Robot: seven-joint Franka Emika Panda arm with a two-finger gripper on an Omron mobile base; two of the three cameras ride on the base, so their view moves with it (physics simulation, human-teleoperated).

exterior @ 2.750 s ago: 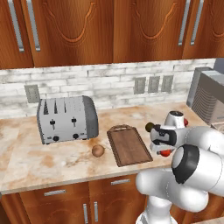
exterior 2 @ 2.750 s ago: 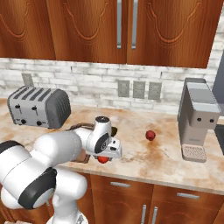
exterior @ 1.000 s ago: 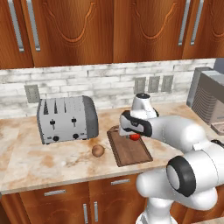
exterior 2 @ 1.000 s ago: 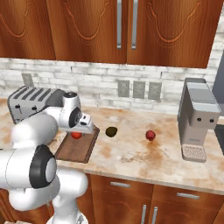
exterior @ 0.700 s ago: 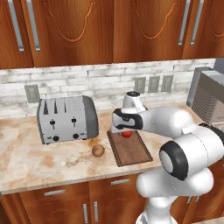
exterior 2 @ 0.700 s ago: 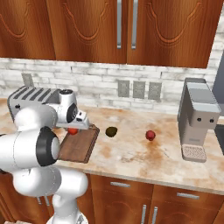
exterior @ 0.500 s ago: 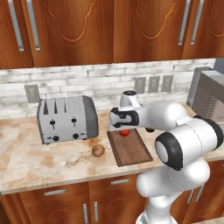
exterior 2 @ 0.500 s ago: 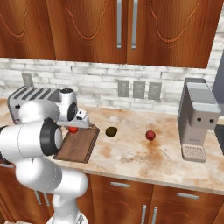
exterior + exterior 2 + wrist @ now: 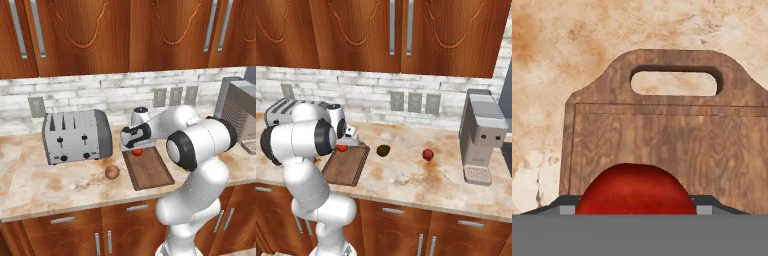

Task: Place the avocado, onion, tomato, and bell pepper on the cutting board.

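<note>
My gripper is shut on a round red fruit; whether it is the tomato or the bell pepper I cannot tell. It hangs low over the handle end of the dark brown cutting board, close to the wall side. In the right base view the gripper and its red fruit sit above the board. The hand view looks down on the board and its handle loop. The tan onion lies left of the board. The dark avocado and a second red fruit lie to the board's right.
A silver toaster stands left of the board near the wall. A grey coffee machine stands at the far right. Bare marble counter stretches between the board and the machine. Outlets line the brick wall behind.
The arm has swung left from beside the board's right side to over its handle end, carrying the red fruit. Onion, avocado and the other red fruit have not moved.
</note>
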